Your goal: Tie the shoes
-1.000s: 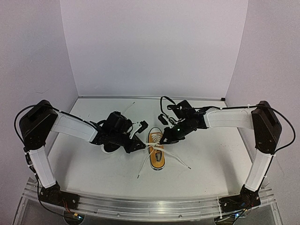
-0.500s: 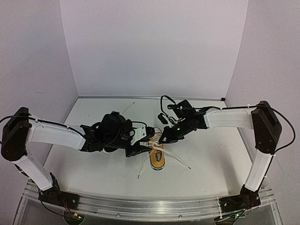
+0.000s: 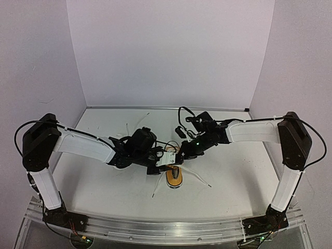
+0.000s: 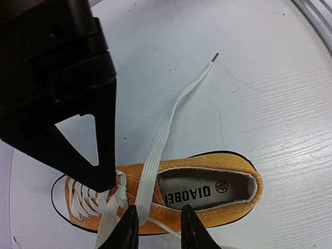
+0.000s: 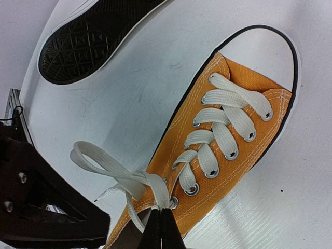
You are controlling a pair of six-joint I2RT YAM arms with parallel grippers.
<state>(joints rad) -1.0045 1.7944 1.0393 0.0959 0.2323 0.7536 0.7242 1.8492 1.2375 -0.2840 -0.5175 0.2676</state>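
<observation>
At the near middle of the white worktop (image 3: 228,171), the orange shoe (image 3: 175,178) is sitting upright with its heel toward the arm bases, as both claws are working over its opening. The left claw (image 4: 160,231) is hanging above the shoe's side wall with its 2 fingers partly spread. 1 strand of the white lace (image 4: 155,150) is running up between them and out across the worktop to its loose tip, and nothing is showing it pinched there. Just beyond, the right claw (image 5: 161,220) is pressing its fingers together on the lace where the 2 strands are crossing at the top eyelets, with a flat loop (image 5: 98,161) trailing off to one side. Farther off, the second shoe (image 5: 85,44) is lying with its black sole showing, and no claw is touching it. On this evidence the tying is looking past the first crossing: a loop is already formed on the threaded orange shoe, no bow is showing, and the second shoe is waiting its turn
</observation>
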